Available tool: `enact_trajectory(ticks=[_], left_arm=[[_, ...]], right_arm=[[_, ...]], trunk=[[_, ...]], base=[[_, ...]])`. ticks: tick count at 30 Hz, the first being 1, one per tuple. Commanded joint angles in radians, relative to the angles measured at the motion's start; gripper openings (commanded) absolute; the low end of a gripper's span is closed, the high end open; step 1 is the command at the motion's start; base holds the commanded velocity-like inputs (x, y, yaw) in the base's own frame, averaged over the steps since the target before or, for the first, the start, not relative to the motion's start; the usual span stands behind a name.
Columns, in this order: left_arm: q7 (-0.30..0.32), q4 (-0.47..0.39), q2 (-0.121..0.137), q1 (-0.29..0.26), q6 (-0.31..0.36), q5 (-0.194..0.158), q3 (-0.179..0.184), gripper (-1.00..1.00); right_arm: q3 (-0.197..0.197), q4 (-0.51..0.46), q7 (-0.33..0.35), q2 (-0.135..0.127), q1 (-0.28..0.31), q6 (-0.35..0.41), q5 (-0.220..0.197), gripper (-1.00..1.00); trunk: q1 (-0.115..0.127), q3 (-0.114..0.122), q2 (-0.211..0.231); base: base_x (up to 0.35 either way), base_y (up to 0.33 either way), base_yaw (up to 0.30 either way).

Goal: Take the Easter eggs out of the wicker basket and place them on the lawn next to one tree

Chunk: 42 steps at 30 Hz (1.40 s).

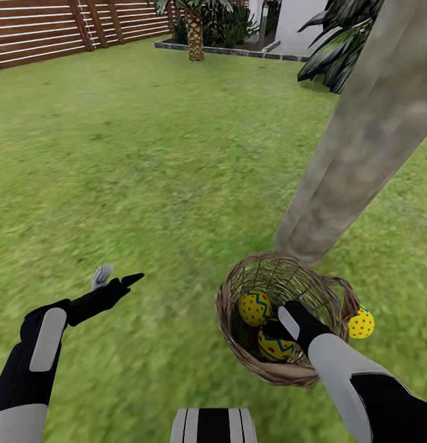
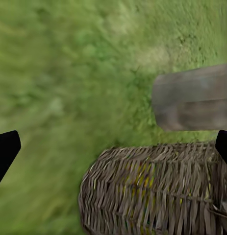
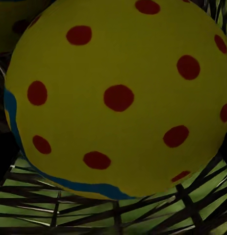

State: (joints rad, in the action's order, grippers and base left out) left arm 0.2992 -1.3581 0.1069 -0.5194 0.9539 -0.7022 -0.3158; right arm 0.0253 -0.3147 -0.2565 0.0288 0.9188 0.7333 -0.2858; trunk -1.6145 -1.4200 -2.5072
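Note:
The wicker basket (image 1: pixel 238 344) stands on the lawn (image 1: pixel 146 154) at the foot of the tree (image 1: pixel 361 141), whose grey-brown trunk leans up to the right. Two Easter eggs lie inside the basket, one (image 1: pixel 255 307) toward its left and one (image 1: pixel 274 347) lower down. A third egg (image 1: pixel 361 323) rests on the grass just right of the basket, near the trunk. My right gripper (image 1: pixel 280 329) reaches down into the basket, open, its fingers either side of an egg (image 3: pixel 118 98). My left gripper (image 1: pixel 118 278) hovers open over bare grass left of the basket (image 2: pixel 157 191).
A brown slat fence (image 1: pixel 53 31) runs along the far left. A short palm (image 1: pixel 195 31) stands in front of a stone border (image 1: pixel 238 52), with a dark leafy bush (image 1: pixel 336 43) at the far right. Open grass stretches ahead and left. My base (image 1: pixel 213 426) shows at the bottom.

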Motion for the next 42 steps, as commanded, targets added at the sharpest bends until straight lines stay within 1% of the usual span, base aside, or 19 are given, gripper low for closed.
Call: enact_trajectory(ticks=[1, 8, 24, 32, 42], left_arm=[[0.008, 0.0, 0.0, -0.001, 0.005, 0.006, -0.002, 1.0], [0.001, 0.0, -0.002, -0.001, 0.007, 0.009, 0.002, 1.0], [0.001, -0.001, -0.004, -0.001, 0.008, 0.009, 0.002, 1.0], [0.0, -0.001, -0.004, -0.001, 0.008, 0.009, 0.002, 1.0], [0.0, -0.001, -0.004, -0.001, 0.008, 0.009, 0.002, 1.0]], right_arm=[[0.002, -0.001, -0.009, 0.0, 0.0, 0.003, -0.013, -1.0], [0.002, -0.001, -0.009, 0.0, 0.0, 0.005, -0.013, -1.0], [0.002, 0.0, -0.009, 0.001, 0.0, 0.005, -0.016, -1.0], [0.002, -0.001, -0.009, 0.002, 0.0, 0.006, -0.017, -1.0], [0.004, -0.001, -0.011, 0.005, 0.0, 0.008, -0.016, -1.0]], trunk=[[0.001, 0.003, 0.0], [0.004, 0.03, 0.002], [0.011, 0.092, 0.005], [0.015, 0.123, 0.007], [0.053, 0.154, 0.077]], base=[[0.0, 0.0, 0.0], [-0.007, 0.0, 0.0], [-0.081, 0.0, 0.0], [-0.005, 0.0, 0.0], [0.0, 0.0, 0.0]])
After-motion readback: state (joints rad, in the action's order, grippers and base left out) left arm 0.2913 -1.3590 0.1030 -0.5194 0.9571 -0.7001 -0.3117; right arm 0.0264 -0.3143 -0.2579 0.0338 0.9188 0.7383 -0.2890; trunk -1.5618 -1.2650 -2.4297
